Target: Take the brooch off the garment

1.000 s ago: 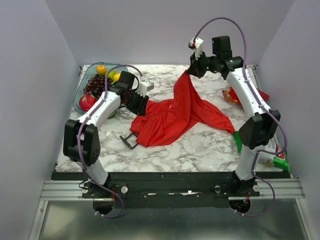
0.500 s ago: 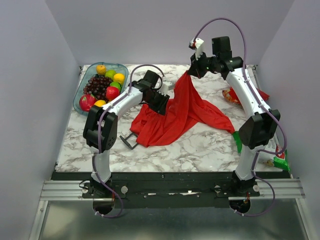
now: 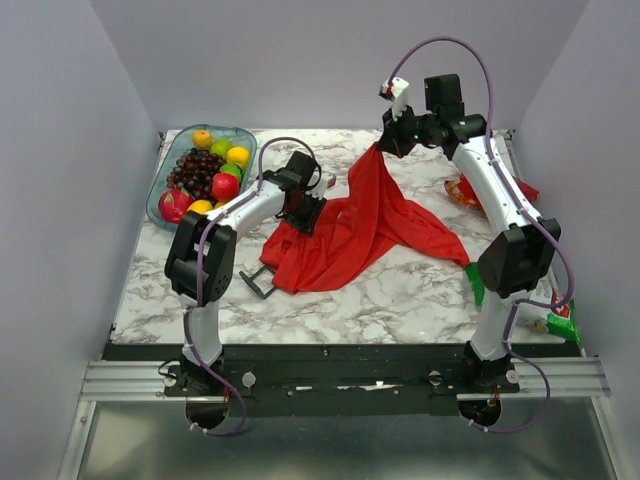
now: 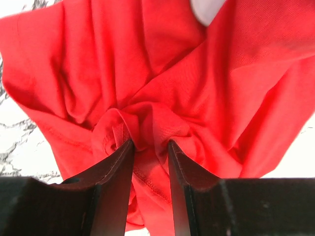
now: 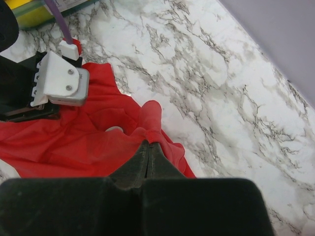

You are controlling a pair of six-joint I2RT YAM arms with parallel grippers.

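The garment [image 3: 350, 235] is a bright red T-shirt lying bunched on the marble table [image 3: 400, 290]. My right gripper [image 3: 383, 145] is shut on a hem fold of it [image 5: 156, 140] and holds that part raised, so the cloth hangs in a tent. My left gripper [image 3: 303, 212] is at the shirt's left part; its jaws stand narrowly apart around a gathered fold of red cloth [image 4: 147, 128]. The brooch is not clearly visible. A small whitish patch [image 5: 114, 129] shows among the folds in the right wrist view; I cannot tell what it is.
A glass tray [image 3: 160, 195] of fruit stands at the back left. A black square frame [image 3: 258, 280] lies in front of the shirt's left edge. A red snack bag [image 3: 465, 190] lies at the right, behind my right arm. Green items [image 3: 562, 328] lie at the front right.
My left arm swung right from beside the fruit tray onto the shirt's left part, then eased slightly back left. My right gripper kept the hem raised and barely moved.
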